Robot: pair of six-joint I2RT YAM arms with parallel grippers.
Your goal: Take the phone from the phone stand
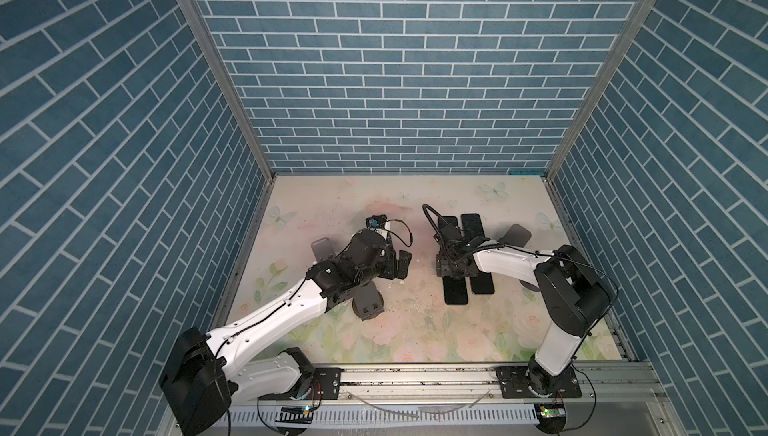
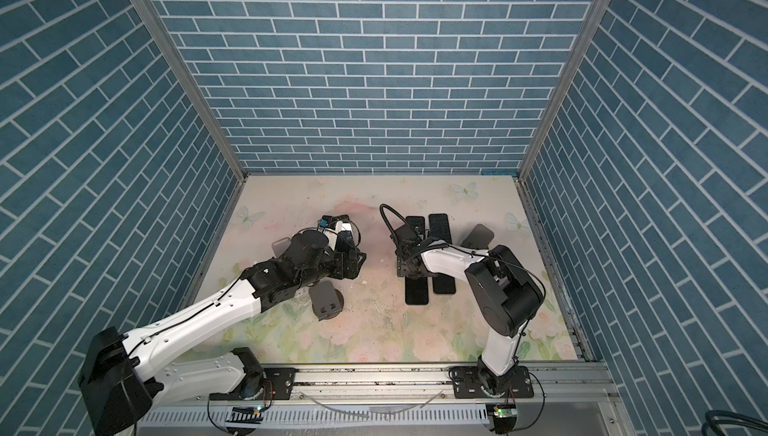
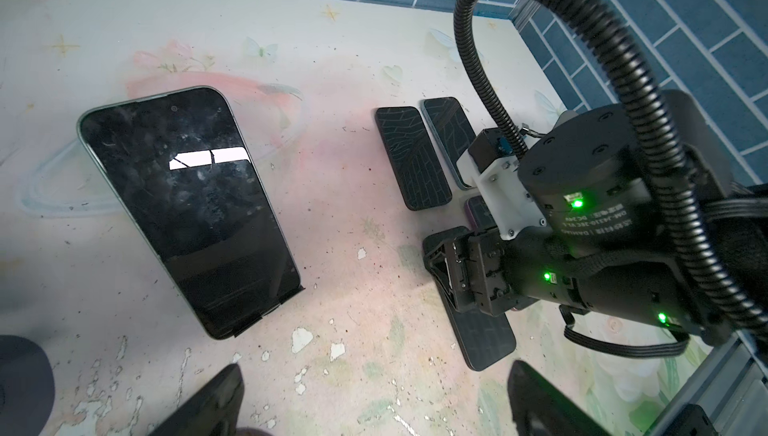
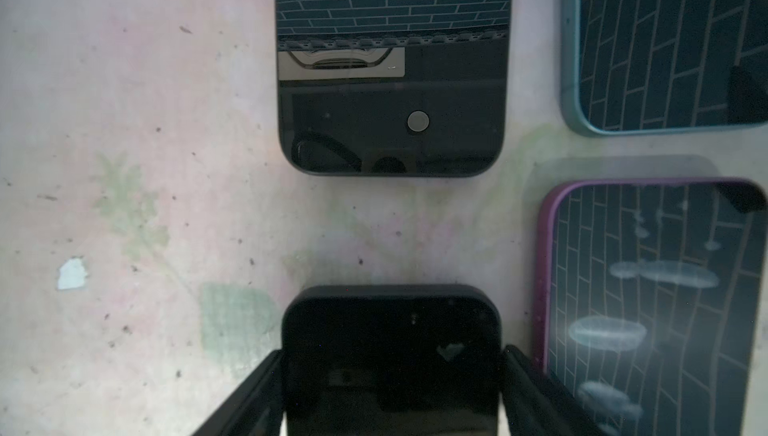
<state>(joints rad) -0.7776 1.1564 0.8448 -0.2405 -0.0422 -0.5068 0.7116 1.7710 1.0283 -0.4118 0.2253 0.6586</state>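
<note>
While left hand [image 3: 374,371] gapes, right hand [image 4: 390,353] flanks black phone [image 4: 390,326], grip unclear; motor [image 3: 590,188] reads DAMIAO.

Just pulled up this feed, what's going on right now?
The right gripper has its fingers on either side of a black phone that lies on the table next to three other phones. Whether it is gripping that phone is unclear. The left gripper is open and empty, hovering near a green-edged phone propped on its stand.

Even o/h light, soft shadows, glare patch on phone [image 3: 187,205]; R-wrist view a little hazy.
</note>
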